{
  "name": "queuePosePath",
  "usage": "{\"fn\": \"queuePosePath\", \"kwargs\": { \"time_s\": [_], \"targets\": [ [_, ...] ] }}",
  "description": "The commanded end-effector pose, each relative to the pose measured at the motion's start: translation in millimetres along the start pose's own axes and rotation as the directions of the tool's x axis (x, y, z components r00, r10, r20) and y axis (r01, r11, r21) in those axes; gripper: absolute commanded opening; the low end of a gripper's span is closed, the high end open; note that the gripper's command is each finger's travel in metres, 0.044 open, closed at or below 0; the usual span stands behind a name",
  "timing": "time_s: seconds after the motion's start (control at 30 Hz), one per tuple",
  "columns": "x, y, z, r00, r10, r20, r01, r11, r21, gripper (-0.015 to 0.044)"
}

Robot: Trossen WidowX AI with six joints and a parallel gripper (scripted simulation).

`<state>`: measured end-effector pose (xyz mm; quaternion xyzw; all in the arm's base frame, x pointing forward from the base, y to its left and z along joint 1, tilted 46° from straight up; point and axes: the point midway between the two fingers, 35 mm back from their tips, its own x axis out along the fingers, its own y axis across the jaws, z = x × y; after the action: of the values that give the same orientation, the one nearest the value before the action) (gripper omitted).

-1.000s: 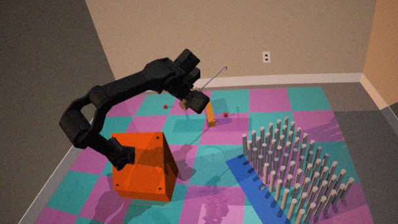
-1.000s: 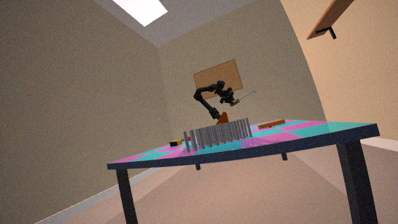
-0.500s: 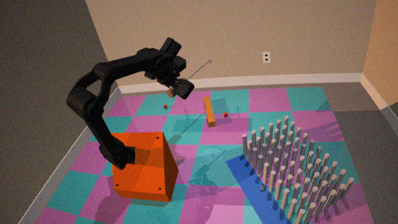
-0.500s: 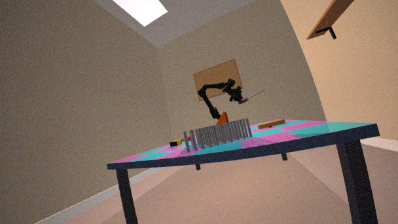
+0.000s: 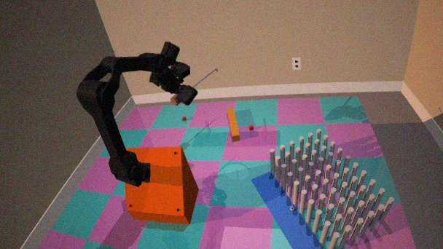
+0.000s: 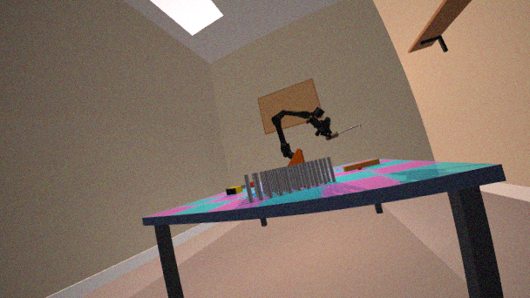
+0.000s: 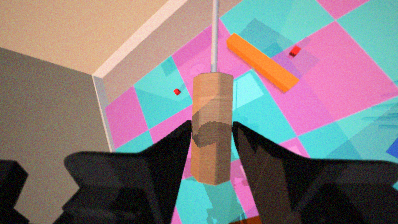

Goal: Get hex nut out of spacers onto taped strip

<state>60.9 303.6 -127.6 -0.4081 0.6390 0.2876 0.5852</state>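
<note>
My gripper (image 5: 181,96) (image 6: 329,135) (image 7: 211,124) is shut on the tan wooden handle (image 5: 175,100) (image 7: 212,95) of a hook tool. I hold it high above the back left of the table. Its thin metal rod (image 5: 205,78) (image 6: 349,130) (image 7: 215,35) points up and away, with the hooked tip in the air. The small hex nut (image 5: 291,209) lies on the blue taped strip (image 5: 271,196), just in front of the standing metal spacers (image 5: 272,160) (image 6: 301,174). The spacers stand upright in rows, far to the right of my gripper.
An orange bar (image 5: 233,124) (image 6: 361,165) (image 7: 260,62) lies at the back middle, with two small red cubes (image 5: 183,118) (image 5: 251,127) (image 7: 176,92) (image 7: 295,50) near it. The arm's orange base block (image 5: 164,189) stands at the left. A yellow object (image 6: 234,190) lies beyond the spacers' left end in the exterior view.
</note>
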Motion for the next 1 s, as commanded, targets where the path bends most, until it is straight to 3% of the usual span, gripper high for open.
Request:
{"fn": "queuePosePath", "kwargs": {
  "time_s": [0.0,0.57,0.97],
  "targets": [
    [11.1,20.8,-4.7,1.0,0.001,-0.006,-0.001,1.0,0.0,0.0],
    [74.6,96.6,-64.0,0.996,-0.053,-0.071,0.052,0.999,-0.009,0.0],
    [83.6,97.9,-68.9,0.996,-0.055,-0.073,0.055,0.998,-0.009,0.0]
  ]
}}
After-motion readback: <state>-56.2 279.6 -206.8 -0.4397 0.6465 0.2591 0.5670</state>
